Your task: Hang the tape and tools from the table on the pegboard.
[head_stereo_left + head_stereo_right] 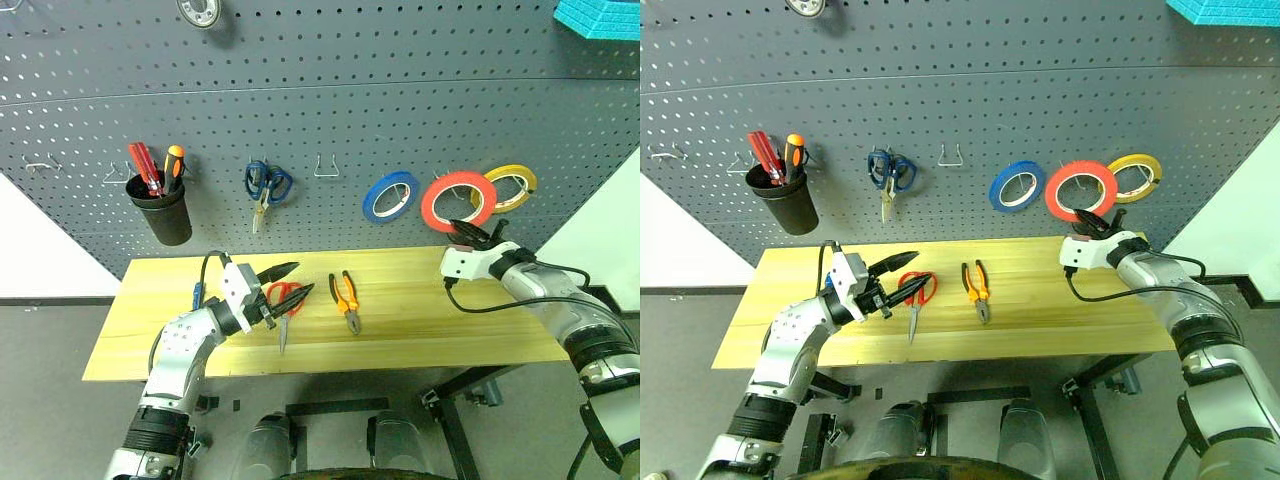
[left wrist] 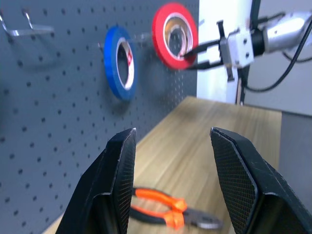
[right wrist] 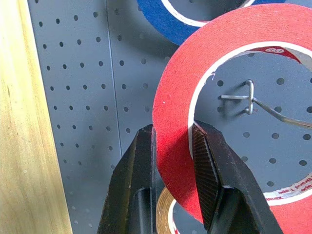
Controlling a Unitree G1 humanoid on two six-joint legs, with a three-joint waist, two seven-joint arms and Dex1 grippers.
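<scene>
My right gripper [image 1: 466,233] is shut on the lower rim of the red tape [image 1: 457,178] and holds the roll upright against the pegboard [image 1: 350,100]. In the right wrist view a metal hook [image 3: 248,97] shows through the hole of the tape [image 3: 175,97]; whether the roll rests on it I cannot tell. My left gripper [image 1: 290,281] hangs part open well above the table [image 1: 450,330], beside the red-handled scissors [image 1: 283,297], with nothing between its fingers. The orange-and-black pliers [image 1: 346,298] lie flat at mid table. A bit of blue [image 1: 197,295] shows behind my left wrist.
On the pegboard hang a black cup [image 1: 162,215] with red and orange screwdrivers, blue-handled scissors [image 1: 266,185], a bare hook [image 1: 328,168], a blue roll [image 1: 390,196] and a yellow roll [image 1: 512,186]. A cyan bin [image 1: 600,18] sits at the top right.
</scene>
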